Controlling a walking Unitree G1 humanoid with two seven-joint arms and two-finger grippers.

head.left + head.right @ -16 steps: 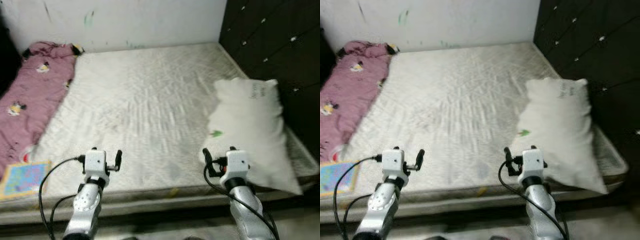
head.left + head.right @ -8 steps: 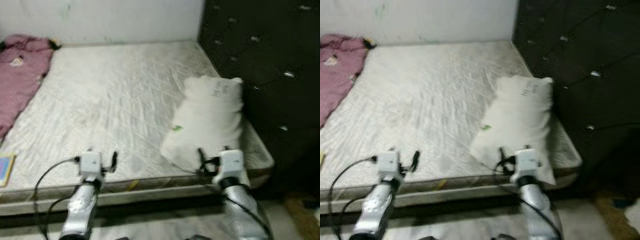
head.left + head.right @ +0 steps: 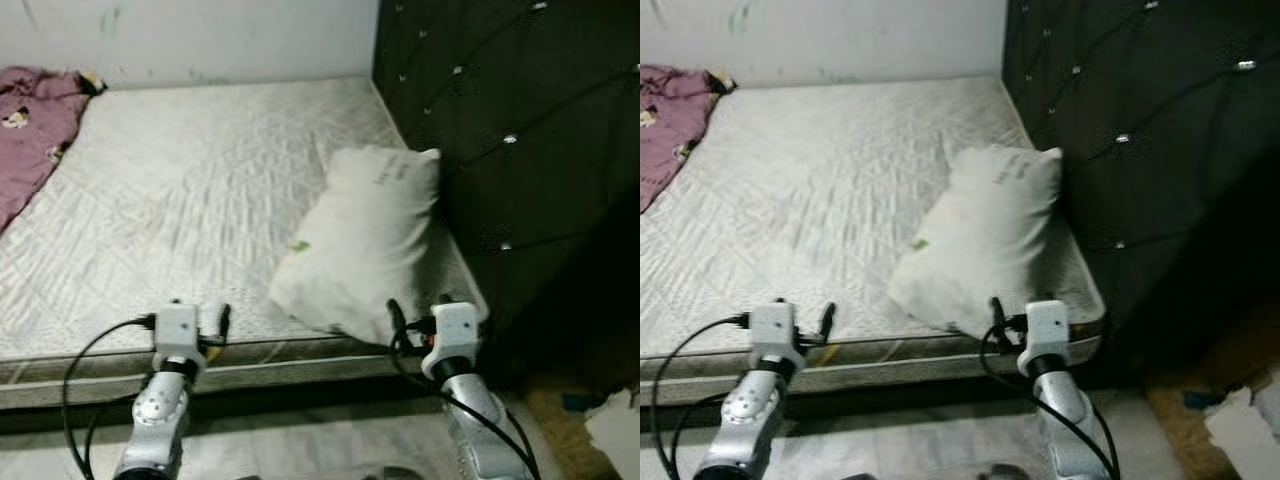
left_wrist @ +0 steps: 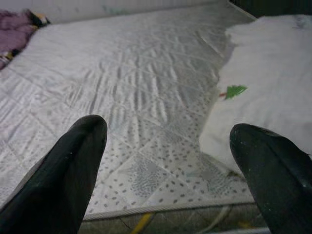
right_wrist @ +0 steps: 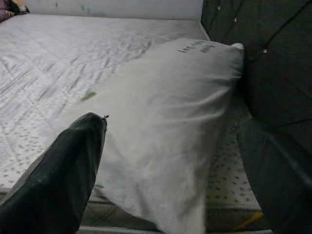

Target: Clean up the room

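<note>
View has swung right; pillow lies just beyond the wide-spread right gripper (empty).

My head stereo pair looks down across the mattress; the right wrist camera faces the pillow closely, the left mostly bare mattress.

Mattress: wide bare quilted surface from 10 to 12 o'clock, open for a reach from the near edge.
Pillow: lies at 1 o'clock, tilted, its far corner touching the headboard and its near corner at the bed's near edge; blocks the right side of the bed.
Headboard: dark tufted wall from 1 to 3 o'clock, closes off that side.
Pink blanket: bunched at 10 o'clock against the far wall.
Left gripper: fingers spread, bare mattress between them.
Right gripper: fingers spread, pillow directly ahead.
Floor at 4 o'clock: dark, possibly some litter.
</note>
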